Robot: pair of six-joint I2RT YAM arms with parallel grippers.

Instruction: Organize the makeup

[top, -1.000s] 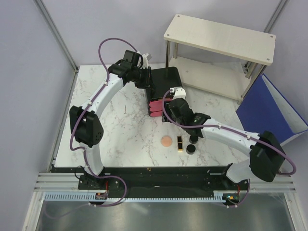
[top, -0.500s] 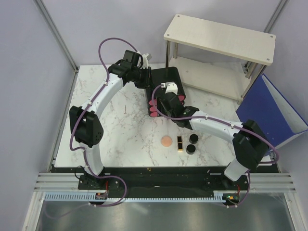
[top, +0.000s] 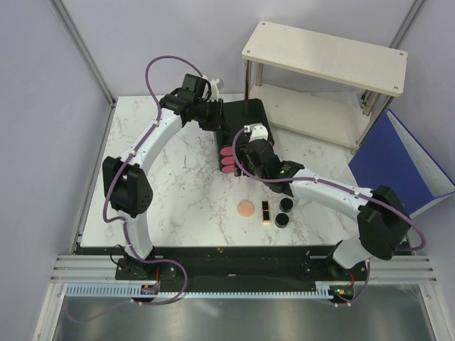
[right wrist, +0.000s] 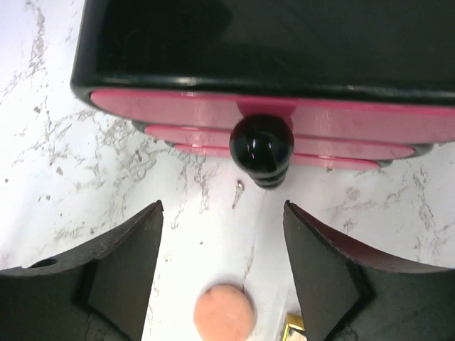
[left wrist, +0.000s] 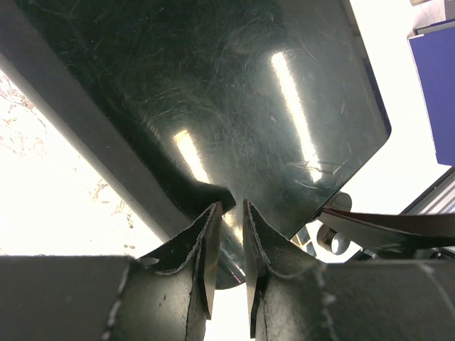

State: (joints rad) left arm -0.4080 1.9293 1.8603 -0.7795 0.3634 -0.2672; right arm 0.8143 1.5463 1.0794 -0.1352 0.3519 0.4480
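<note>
The right end effector (right wrist: 222, 207) is released, fingers spread, with the knob (right wrist: 261, 150) of the box (right wrist: 284, 42) straight ahead between them. The disc (top: 246, 208), lipstick (top: 266, 211) and two jars (top: 286, 204) lie on the bench (top: 178, 177) in front of the box, nearest the right arm. The left end effector (left wrist: 227, 213) is nearly closed at the box's left side; whether it grasps the box cannot be told.

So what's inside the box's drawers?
Only the pink drawer fronts and a black knob show on the box; whatever is inside is covered.
</note>
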